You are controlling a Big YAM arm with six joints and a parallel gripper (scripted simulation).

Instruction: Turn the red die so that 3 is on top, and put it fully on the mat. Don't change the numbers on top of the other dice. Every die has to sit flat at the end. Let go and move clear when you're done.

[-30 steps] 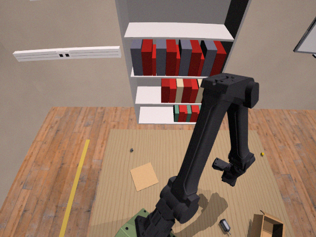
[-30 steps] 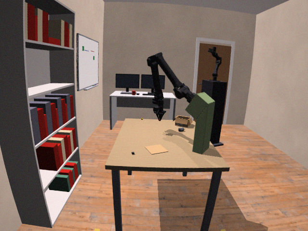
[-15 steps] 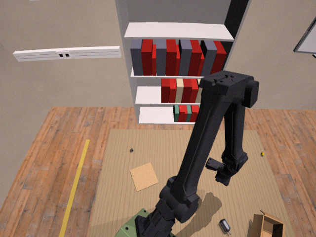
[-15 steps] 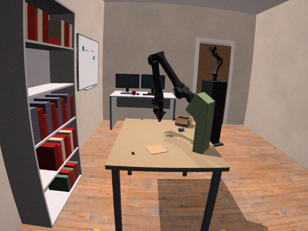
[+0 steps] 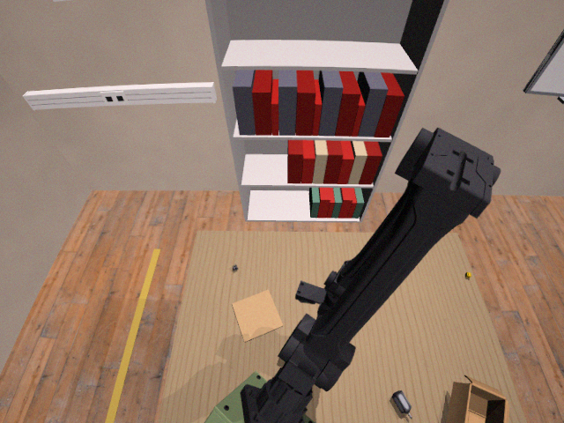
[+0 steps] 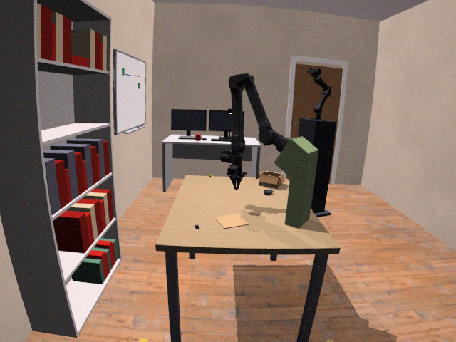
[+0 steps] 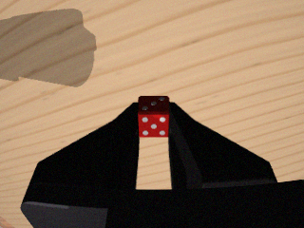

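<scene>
Red die sits clamped at the tips of the gripper, held above the table, its five-pip face toward the wrist camera, well apart from the mat.

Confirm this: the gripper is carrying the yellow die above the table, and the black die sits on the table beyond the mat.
Wrong colour. The gripper is carrying the red die above the table, as the wrist view shows. The yellow die lies near the table's edge. The rest stands: the black die sits on the table beyond the mat.
</scene>
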